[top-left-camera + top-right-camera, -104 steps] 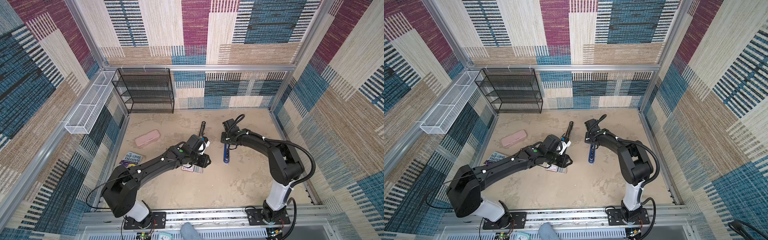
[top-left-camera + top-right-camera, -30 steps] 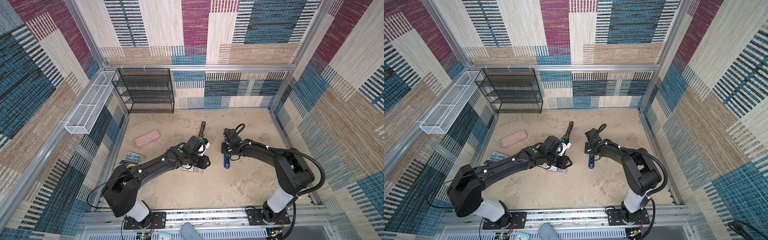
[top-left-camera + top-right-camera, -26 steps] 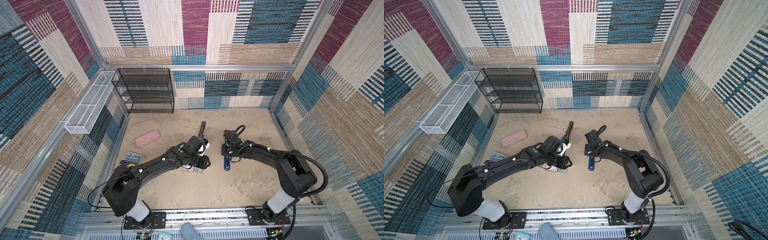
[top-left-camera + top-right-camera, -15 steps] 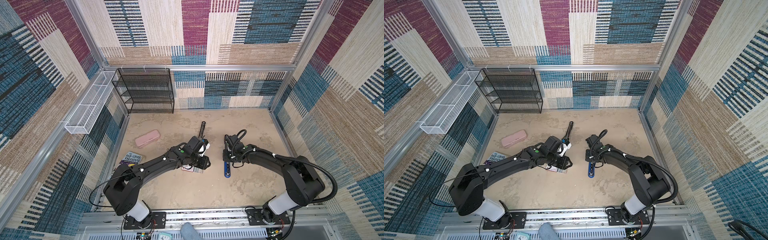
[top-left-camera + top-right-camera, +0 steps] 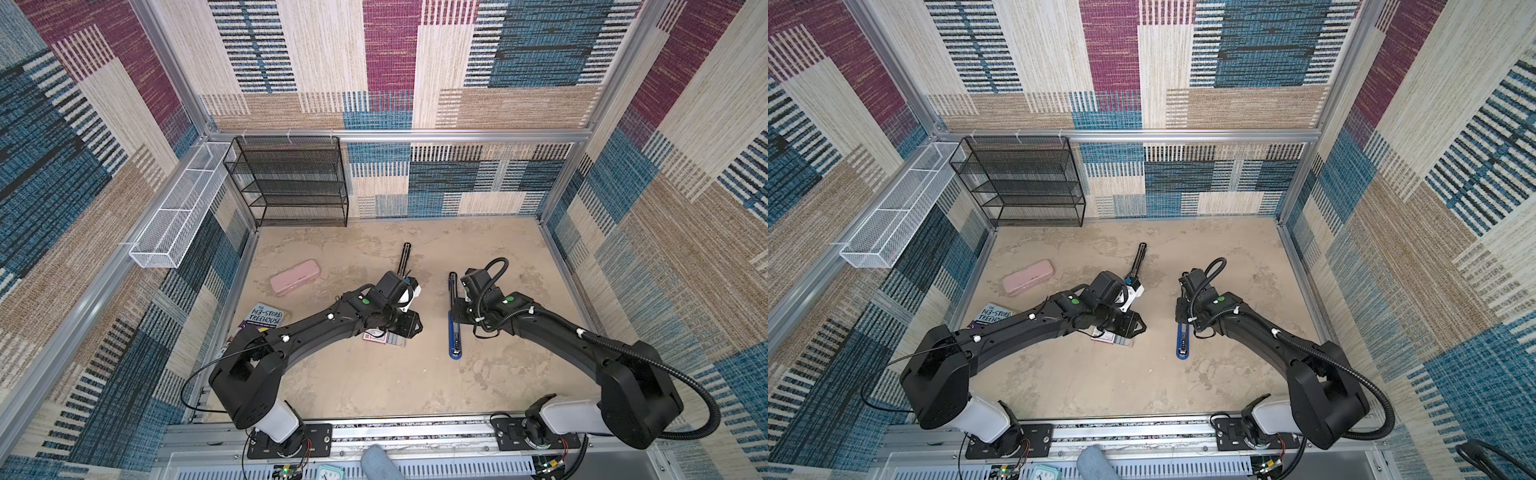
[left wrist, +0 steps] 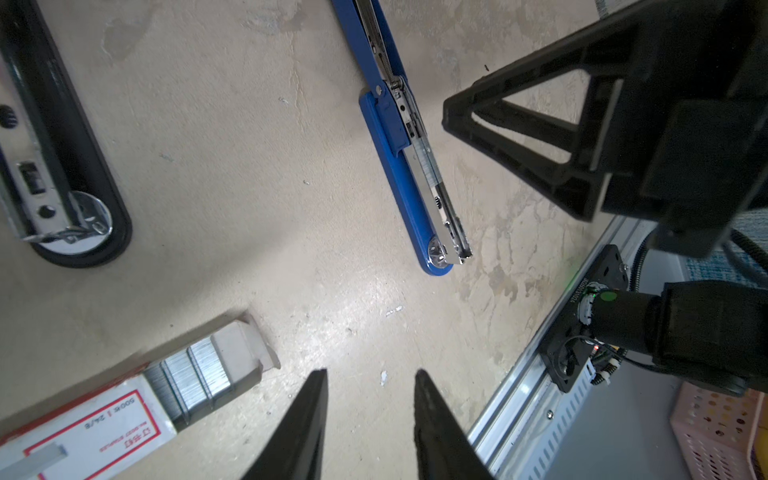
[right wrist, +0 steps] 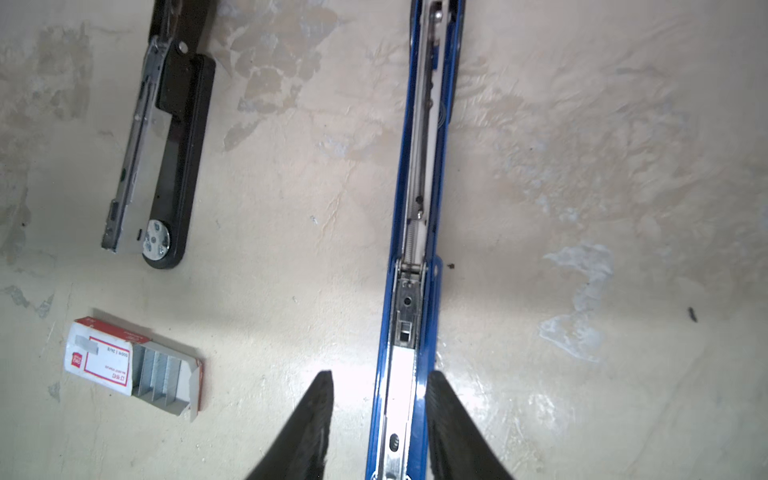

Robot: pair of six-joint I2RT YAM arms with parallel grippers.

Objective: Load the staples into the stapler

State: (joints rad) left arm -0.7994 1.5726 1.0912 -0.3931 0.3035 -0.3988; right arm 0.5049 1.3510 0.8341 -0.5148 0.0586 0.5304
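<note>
Right tool straddles open blue stapler — staples lie apart

top views: overhead, far, whole cell | wrists: close, facing table | shared: blue stapler

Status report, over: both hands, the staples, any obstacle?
Left hand open, empty. Right hand open, astride blue stapler. Staples in open box. Black stapler aside.

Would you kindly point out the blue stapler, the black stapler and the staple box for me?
blue stapler (image 7: 405,332): right wrist view, on its metal staple channel.
black stapler (image 7: 187,145): right wrist view, on its black base.
staple box (image 7: 104,361): right wrist view, on its white printed label.
</note>
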